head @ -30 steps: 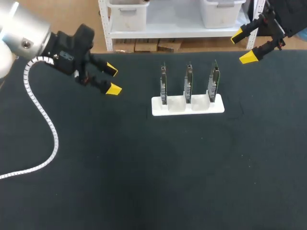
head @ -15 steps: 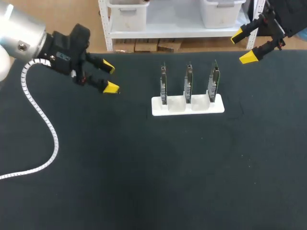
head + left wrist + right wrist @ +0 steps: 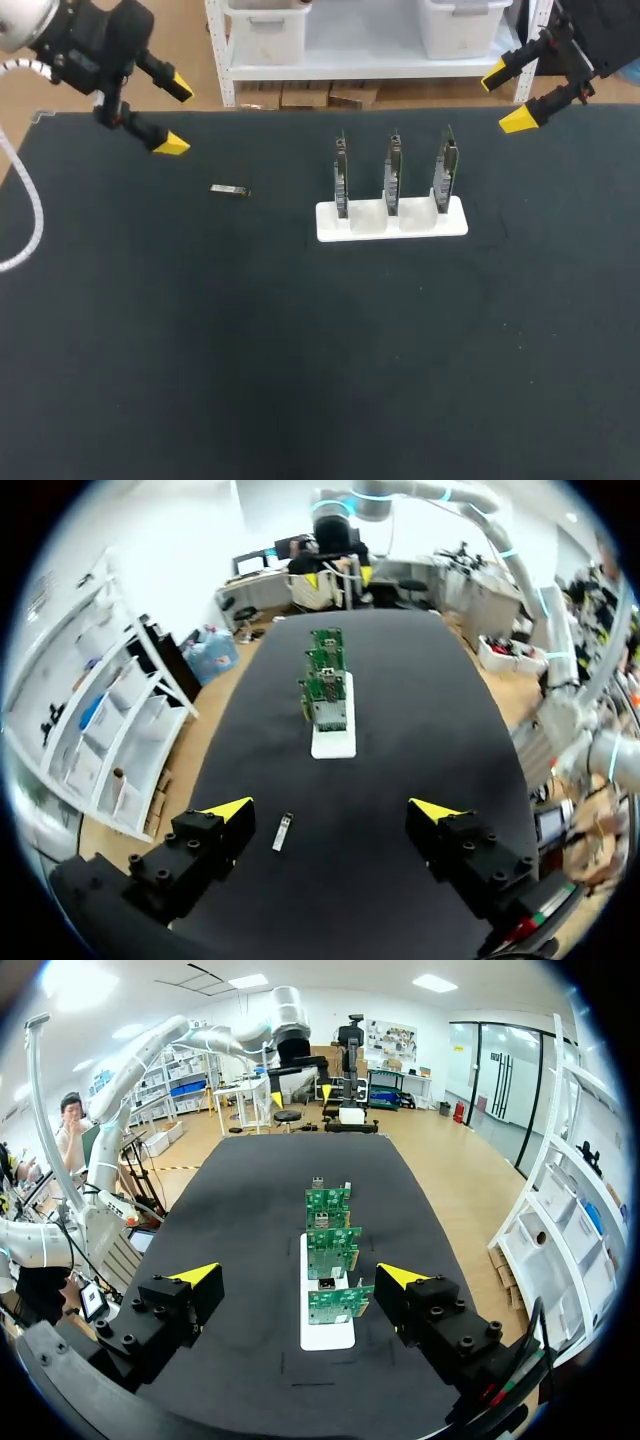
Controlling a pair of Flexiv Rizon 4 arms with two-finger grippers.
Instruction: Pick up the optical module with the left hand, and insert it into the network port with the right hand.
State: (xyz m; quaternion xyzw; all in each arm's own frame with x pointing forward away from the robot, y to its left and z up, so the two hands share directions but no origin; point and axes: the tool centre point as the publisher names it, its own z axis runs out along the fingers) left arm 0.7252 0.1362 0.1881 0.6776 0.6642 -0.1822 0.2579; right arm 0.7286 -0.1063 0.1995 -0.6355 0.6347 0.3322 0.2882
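black table (image 3: 300, 380) | optical module (image 3: 230, 190) lying on it — seemingly flat

text: none legible | circuit boards (image 3: 328, 1250): print possibly present, too small

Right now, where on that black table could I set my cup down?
The whole near half of the table, in front of the white holder and the optical module, is bare. Crowded along the far edge: left gripper, circuit boards, right gripper.
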